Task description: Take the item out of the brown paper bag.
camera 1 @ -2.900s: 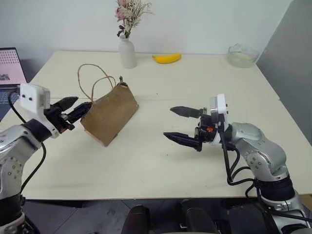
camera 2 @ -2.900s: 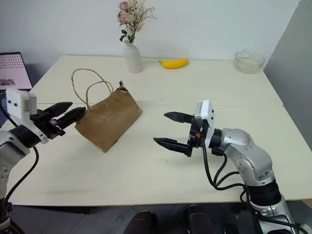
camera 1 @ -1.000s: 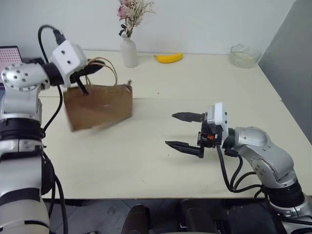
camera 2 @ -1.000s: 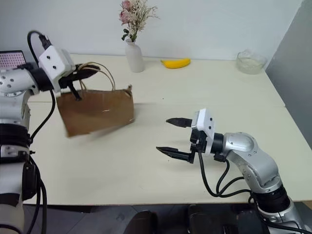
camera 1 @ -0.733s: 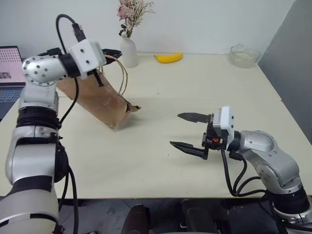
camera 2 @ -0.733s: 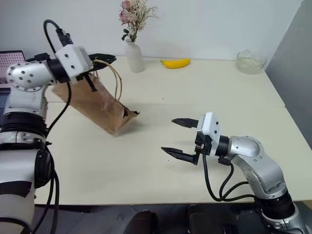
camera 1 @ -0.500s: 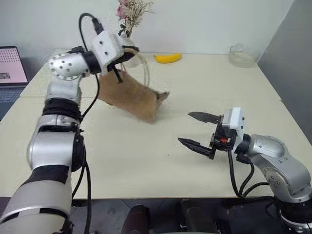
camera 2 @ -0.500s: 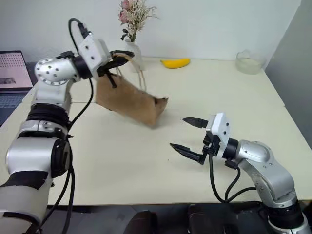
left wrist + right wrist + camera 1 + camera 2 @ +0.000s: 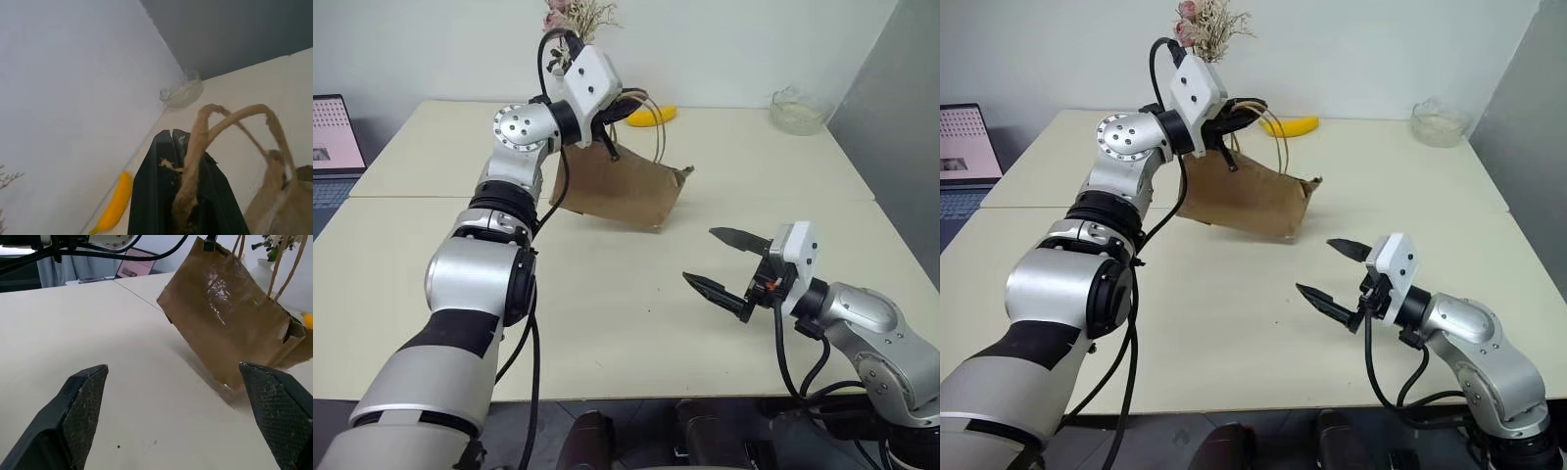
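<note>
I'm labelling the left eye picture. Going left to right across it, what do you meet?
Laptop → left gripper, shut on the cord handles → brown paper bag hanging tilted below it → right gripper, open → glass bowl.

Noted on cream table (image 9: 607, 323): banana (image 9: 1301, 125) and glass bowl (image 9: 797, 110) at far edge, dried flowers (image 9: 1203, 22) behind, laptop (image 9: 337, 132) far left.

The left arm extends to the upper centre of the head view, its left hand (image 9: 1246, 110) clamped tight, fingers together. The right arm is bent at lower right; its right hand (image 9: 1330, 272) has both fingers spread wide, pointing toward frame left.
</note>
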Tool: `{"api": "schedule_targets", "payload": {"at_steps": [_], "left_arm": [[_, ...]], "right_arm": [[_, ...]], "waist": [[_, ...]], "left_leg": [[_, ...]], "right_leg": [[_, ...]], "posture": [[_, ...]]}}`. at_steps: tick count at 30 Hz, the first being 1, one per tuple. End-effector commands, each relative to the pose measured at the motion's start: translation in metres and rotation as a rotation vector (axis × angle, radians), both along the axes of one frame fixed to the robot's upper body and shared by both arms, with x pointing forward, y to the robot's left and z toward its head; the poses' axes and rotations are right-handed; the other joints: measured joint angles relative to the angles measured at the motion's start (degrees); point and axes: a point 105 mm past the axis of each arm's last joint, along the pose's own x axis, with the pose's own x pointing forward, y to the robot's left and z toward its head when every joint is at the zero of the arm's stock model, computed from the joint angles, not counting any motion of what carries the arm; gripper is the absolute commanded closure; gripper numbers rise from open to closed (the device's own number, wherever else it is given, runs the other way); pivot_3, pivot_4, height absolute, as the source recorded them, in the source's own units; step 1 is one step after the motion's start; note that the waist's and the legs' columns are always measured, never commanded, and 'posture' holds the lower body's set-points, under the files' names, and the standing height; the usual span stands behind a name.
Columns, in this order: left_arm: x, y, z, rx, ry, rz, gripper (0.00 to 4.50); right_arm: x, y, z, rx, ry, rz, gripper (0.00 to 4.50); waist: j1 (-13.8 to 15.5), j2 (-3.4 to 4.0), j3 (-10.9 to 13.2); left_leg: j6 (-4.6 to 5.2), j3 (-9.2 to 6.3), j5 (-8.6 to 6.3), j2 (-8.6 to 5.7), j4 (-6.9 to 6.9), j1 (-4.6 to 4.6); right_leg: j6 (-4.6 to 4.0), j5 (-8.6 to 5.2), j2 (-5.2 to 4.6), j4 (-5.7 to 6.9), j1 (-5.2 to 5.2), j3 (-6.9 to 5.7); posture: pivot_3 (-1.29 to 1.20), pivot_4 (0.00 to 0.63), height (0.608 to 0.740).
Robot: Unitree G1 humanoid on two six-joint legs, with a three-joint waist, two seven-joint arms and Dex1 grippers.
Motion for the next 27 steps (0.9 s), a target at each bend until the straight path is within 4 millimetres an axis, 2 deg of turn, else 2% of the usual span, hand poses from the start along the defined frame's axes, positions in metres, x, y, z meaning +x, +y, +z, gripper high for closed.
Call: {"api": "schedule_targets", "payload": {"at_steps": [1,11,14,20,27], "left_arm": [[-0.004,-0.013,0.025,-0.032,-0.058,-0.019,4.49],[0.003,-0.021,-0.016,-0.002,0.067,-0.012,4.49],[0.004,-0.02,-0.022,-0.004,0.093,-0.01,4.49],[0.008,-0.016,-0.016,-0.057,0.112,0.024,4.49],[0.014,-0.015,0.007,-0.189,0.13,0.077,4.49]], "right_arm": [[-0.005,-0.003,0.012,0.012,-0.051,-0.023,0.0],[-0.008,-0.005,0.006,0.014,-0.037,-0.049,0.0],[-0.008,-0.006,0.005,0.014,-0.035,-0.051,0.0],[-0.008,-0.005,0.005,0.014,-0.032,-0.047,0.0],[-0.008,-0.005,0.005,0.013,-0.031,-0.047,0.0]], "waist": [[0.02,0.0,0.0],[-0.06,0.0,0.0],[-0.05,0.0,0.0],[-0.04,0.0,0.0],[0.02,-0.01,0.0]], "left_leg": [[0.0,0.01,0.0,-0.01,0.0,0.0],[0.0,0.01,0.0,-0.01,0.0,0.04],[0.0,0.02,0.0,-0.01,0.0,0.04],[0.0,0.01,0.0,-0.01,0.01,0.04],[0.0,0.0,0.0,-0.02,0.02,0.03]], "right_leg": [[0.0,0.0,0.0,0.0,0.0,0.01],[0.02,0.0,0.03,0.02,0.02,0.04],[0.02,0.0,0.03,0.02,0.02,0.05],[0.02,0.0,0.03,0.02,0.03,0.04],[0.02,0.0,0.03,0.02,0.03,0.03]], "posture": [[0.0,0.15,0.74],[0.0,0.15,0.74],[0.0,0.15,0.74],[0.0,0.15,0.74],[0.0,0.15,0.74]]}}
